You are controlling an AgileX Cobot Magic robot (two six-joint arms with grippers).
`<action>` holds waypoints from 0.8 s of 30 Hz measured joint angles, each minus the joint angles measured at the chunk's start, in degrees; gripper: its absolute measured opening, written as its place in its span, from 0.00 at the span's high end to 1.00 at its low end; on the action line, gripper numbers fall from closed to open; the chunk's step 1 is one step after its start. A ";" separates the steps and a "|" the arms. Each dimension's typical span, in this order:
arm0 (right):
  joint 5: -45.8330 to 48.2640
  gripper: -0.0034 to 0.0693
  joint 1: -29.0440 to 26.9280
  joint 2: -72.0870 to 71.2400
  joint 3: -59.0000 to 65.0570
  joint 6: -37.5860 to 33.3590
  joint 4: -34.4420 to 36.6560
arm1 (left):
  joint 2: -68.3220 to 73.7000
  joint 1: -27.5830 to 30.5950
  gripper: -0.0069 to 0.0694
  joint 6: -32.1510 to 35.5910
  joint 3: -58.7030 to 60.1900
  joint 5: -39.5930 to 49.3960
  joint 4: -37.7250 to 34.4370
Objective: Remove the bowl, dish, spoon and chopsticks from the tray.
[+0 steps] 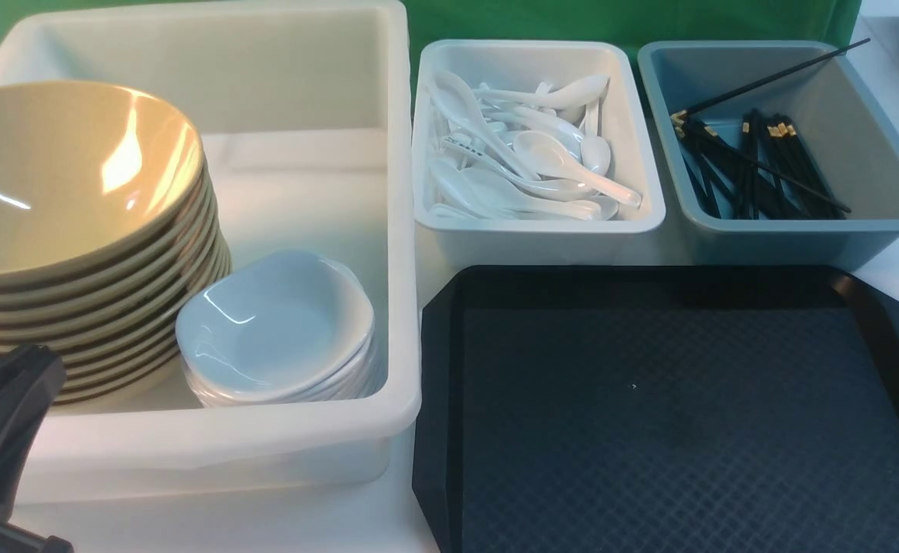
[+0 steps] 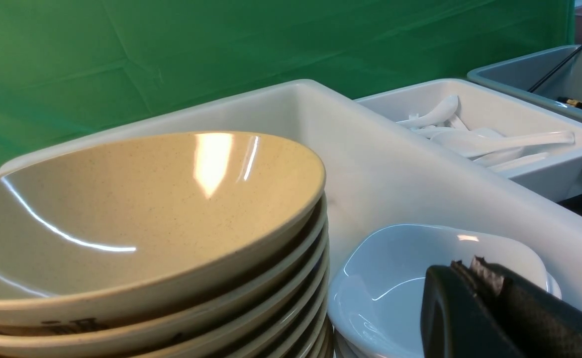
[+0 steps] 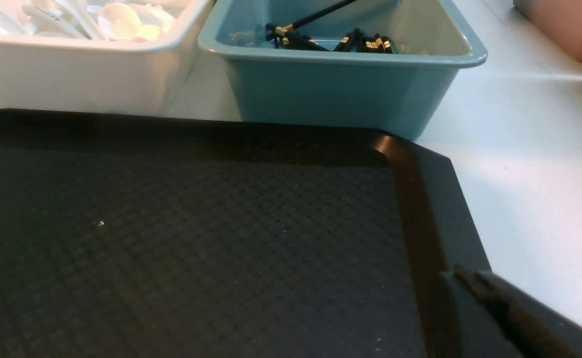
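Note:
The black tray lies bare at the front right; it also shows in the right wrist view. The top yellow bowl sits on a stack of bowls in the big white bin, with a stack of white dishes beside it. Spoons fill the small white bin. Black chopsticks lie in the blue-grey bin. My left gripper is shut and empty, in front of the bowls and left of the dishes. My right gripper is almost shut over the tray's right rim.
The small white bin and the blue-grey bin stand side by side behind the tray. One chopstick leans out over the blue-grey bin's far corner. A green cloth hangs behind. White tabletop runs right of the tray.

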 joint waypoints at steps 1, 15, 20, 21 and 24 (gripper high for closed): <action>0.00 0.87 0.00 0.00 0.00 0.00 0.00 | 0.00 0.00 0.92 0.00 0.00 0.00 0.00; 0.02 0.85 0.00 0.00 0.00 -0.05 0.00 | -5.08 1.32 0.92 -0.13 2.29 -0.41 2.74; 0.02 0.85 0.00 0.00 0.00 -0.05 0.00 | -12.19 7.25 0.92 -8.16 5.48 -1.31 5.32; 0.02 0.85 0.00 0.00 0.00 -0.05 0.00 | -13.21 8.79 0.92 -10.79 6.06 -1.25 7.07; 0.02 0.84 0.00 0.00 0.00 -0.05 0.00 | -13.95 11.41 0.92 -16.44 7.27 -0.01 11.49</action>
